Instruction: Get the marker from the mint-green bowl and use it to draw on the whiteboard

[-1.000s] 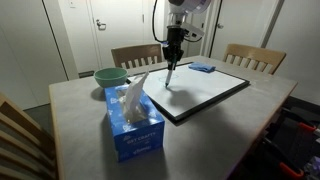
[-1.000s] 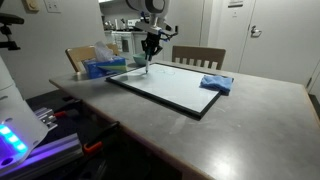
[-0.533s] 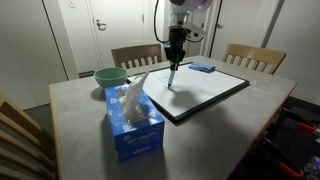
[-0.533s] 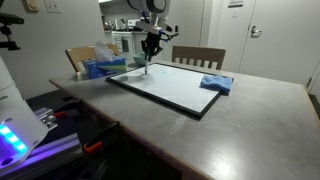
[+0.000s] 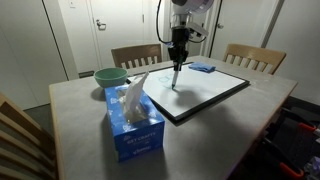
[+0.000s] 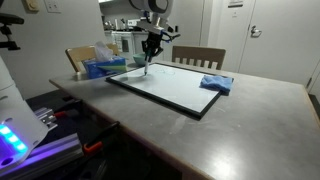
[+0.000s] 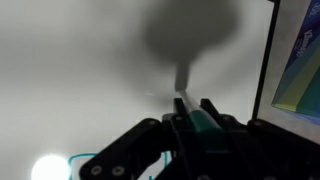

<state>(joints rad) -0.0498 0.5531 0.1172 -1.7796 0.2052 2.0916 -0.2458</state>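
white surface of the whiteboard directly beneath the jaws of the gripper, clamped narrow on the marker. long axis near vertical, slightly tilted, tip pointing down from the fingertips, at or just off the board; contact unclear. probably calls for a sideways drag, tip pressed down.

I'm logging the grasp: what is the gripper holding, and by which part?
The gripper holds the marker by its upper end; the tip points down at the whiteboard.
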